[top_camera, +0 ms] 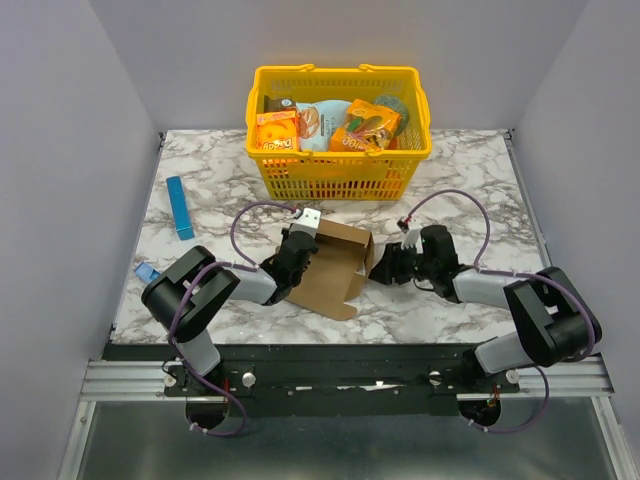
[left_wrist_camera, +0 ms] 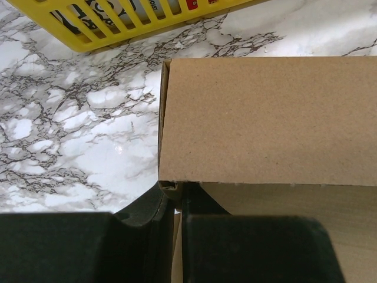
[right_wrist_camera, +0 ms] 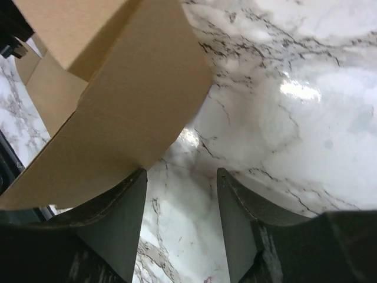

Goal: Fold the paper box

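The paper box [top_camera: 332, 264] is plain brown cardboard, partly formed, lying at the table's middle between my two arms, with a rounded flap pointing toward the near edge. My left gripper [top_camera: 298, 252] is shut on the box's left edge; in the left wrist view the jaws [left_wrist_camera: 175, 221] pinch a thin cardboard wall under a broad brown panel [left_wrist_camera: 265, 118]. My right gripper [top_camera: 388, 266] is open at the box's right side. In the right wrist view its fingers [right_wrist_camera: 118, 224] stand apart over bare marble, and a curved brown flap [right_wrist_camera: 118, 118] rests against the left finger.
A yellow basket [top_camera: 340, 160] with orange snack boxes stands at the back centre, just beyond the box; its wall shows in the left wrist view [left_wrist_camera: 118, 29]. A slim blue box [top_camera: 180, 208] lies at the left. A small blue item [top_camera: 146, 272] sits at the left edge.
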You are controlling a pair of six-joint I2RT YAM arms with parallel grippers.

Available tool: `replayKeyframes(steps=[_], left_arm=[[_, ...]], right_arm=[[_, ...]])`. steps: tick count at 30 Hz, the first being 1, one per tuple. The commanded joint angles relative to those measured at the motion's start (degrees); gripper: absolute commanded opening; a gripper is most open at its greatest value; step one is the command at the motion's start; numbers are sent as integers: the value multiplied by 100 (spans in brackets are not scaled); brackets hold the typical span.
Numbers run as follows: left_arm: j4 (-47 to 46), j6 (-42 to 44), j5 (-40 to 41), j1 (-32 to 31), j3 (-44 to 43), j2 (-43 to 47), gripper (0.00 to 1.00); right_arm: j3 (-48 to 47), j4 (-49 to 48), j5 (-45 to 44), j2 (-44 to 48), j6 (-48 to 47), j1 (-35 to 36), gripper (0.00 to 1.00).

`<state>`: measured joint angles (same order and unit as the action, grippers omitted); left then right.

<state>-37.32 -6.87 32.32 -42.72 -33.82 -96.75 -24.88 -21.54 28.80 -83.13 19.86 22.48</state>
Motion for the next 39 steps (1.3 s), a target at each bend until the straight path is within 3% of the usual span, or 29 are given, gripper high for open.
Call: replayKeyframes(steps=[1, 27, 39], left_arm=[[23, 72, -59, -43, 51, -11, 0], [-232, 204, -278, -43, 165, -63, 0], [-443, 327, -472, -52, 262, -55, 0]], right_arm=[[-34, -570, 302, -27, -174, 116, 61], [-1053, -694, -814, -652, -931, 107, 67], [-1747, -861, -594, -1381, -1159, 46, 67]])
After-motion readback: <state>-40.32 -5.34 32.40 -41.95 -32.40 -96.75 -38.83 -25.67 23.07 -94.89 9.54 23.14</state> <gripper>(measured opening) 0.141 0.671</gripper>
